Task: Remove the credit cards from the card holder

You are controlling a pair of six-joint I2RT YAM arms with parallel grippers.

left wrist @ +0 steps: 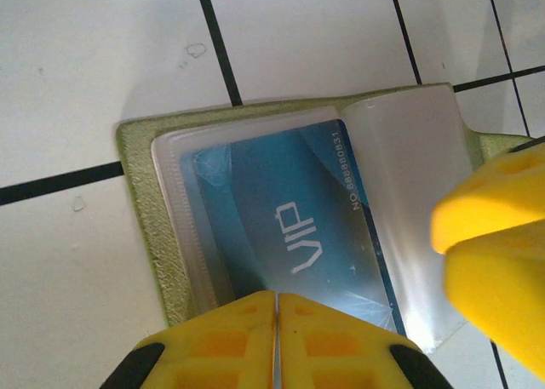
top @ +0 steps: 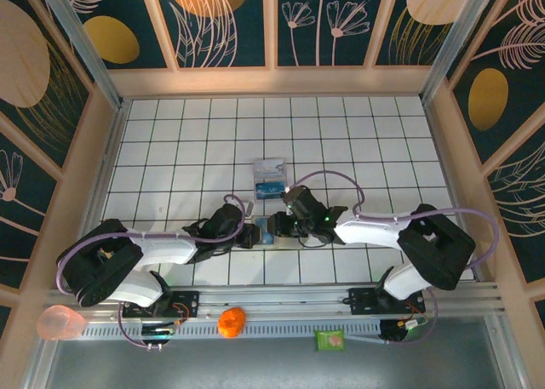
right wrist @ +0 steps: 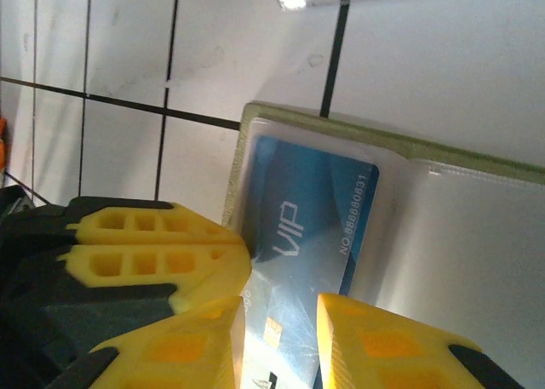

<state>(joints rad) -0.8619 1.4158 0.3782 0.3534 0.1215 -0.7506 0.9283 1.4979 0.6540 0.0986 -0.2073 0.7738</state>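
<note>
Blue card (right wrist: 298,210) in clear sleeve of open card holder (right wrist: 255,112) on surface (left wrist: 85,65); long axis runs away from my right gripper (right wrist: 279,321), narrowly parted astride its near end. Left gripper (left wrist: 277,338) closed at holder's edge.

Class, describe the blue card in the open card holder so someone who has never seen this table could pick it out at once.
On the white tiled table, near the front middle, lies an open yellow-green card holder. Under clear plastic inside it sits the blue card. Its white VIP lettering and printed number set it apart from the plain, pale sleeve beside it.
</note>
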